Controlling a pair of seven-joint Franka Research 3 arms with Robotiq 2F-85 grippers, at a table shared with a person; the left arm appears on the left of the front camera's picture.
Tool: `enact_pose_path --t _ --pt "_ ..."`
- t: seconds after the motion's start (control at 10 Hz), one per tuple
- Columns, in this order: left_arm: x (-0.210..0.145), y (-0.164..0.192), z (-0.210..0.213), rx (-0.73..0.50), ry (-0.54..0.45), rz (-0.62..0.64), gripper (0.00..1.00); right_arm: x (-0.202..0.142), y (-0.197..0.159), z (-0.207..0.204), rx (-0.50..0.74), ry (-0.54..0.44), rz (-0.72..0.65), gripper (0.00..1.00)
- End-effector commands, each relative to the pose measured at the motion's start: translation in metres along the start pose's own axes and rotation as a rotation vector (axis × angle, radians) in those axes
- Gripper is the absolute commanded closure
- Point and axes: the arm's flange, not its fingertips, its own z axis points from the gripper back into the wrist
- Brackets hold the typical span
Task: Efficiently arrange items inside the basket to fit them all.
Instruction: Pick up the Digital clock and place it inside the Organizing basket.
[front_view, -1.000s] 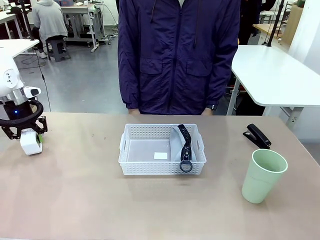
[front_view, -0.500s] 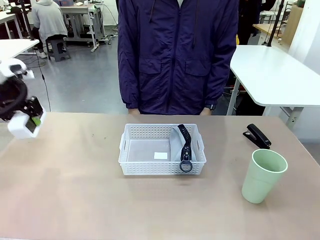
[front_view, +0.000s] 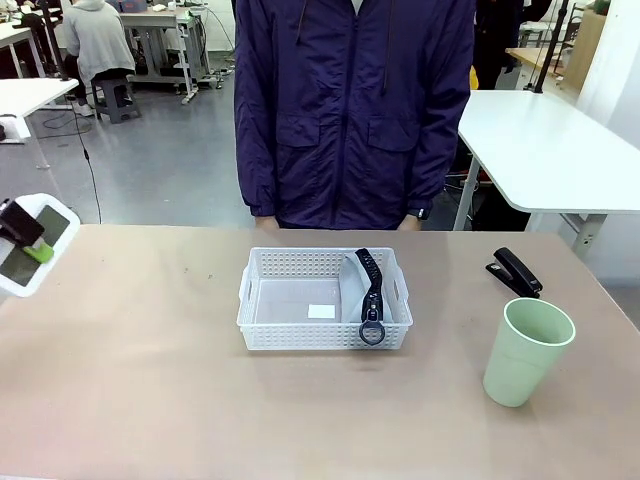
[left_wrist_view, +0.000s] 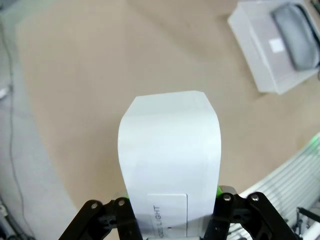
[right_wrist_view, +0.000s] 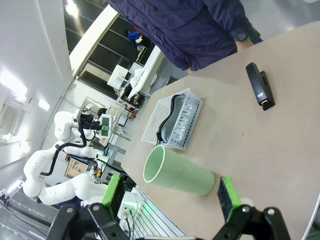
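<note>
At the far left edge of the front view my left gripper (front_view: 28, 240) is shut on the white box (front_view: 38, 250), held tilted above the table. The left wrist view looks along the box (left_wrist_view: 170, 155) between the fingers down at the table. The white basket (front_view: 300, 337) sits mid-table with the grey soft case (front_view: 352, 285) leaning in its right end, the strap and ring (front_view: 372, 300) draped over the front wall. The black stapler (front_view: 515, 272) and the pale green cup (front_view: 527, 350) stand at the right. My right gripper (right_wrist_view: 170, 200) is open, held well above the table.
A person in a dark blue jacket (front_view: 350, 110) stands at the far side, hands behind the table edge. The basket (left_wrist_view: 260, 75) with the case (left_wrist_view: 295, 35) lies far from the held box. The stapler (right_wrist_view: 261, 86) lies beyond the cup.
My left gripper has lifted the white box off the table's left side, carrying it up and leftward and tilting it. Basket, stapler and cup have stayed in place.
</note>
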Motion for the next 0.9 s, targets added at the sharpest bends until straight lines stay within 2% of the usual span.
enact_pose_path --t 0.0,0.4,0.5,0.6,0.8 --pt "0.006 0.002 0.007 0.026 -0.007 0.027 1.0 0.003 0.0 0.0 0.012 -0.016 0.027 0.0" --pt "0.006 0.002 0.007 0.026 -0.007 0.027 1.0 0.003 0.0 0.0 0.012 -0.016 0.027 0.0" --pt "0.003 0.001 0.004 0.005 -0.008 0.012 0.48 0.003 0.0 0.0 0.012 -0.016 0.027 0.0" --pt "0.019 -0.03 0.005 -0.025 -0.006 -0.052 0.48 0.003 0.0 0.0 0.012 -0.016 0.027 0.0" --pt "0.073 -0.127 -0.005 0.093 0.072 -0.151 0.48 0.003 0.0 0.0 0.012 -0.016 0.027 0.0"
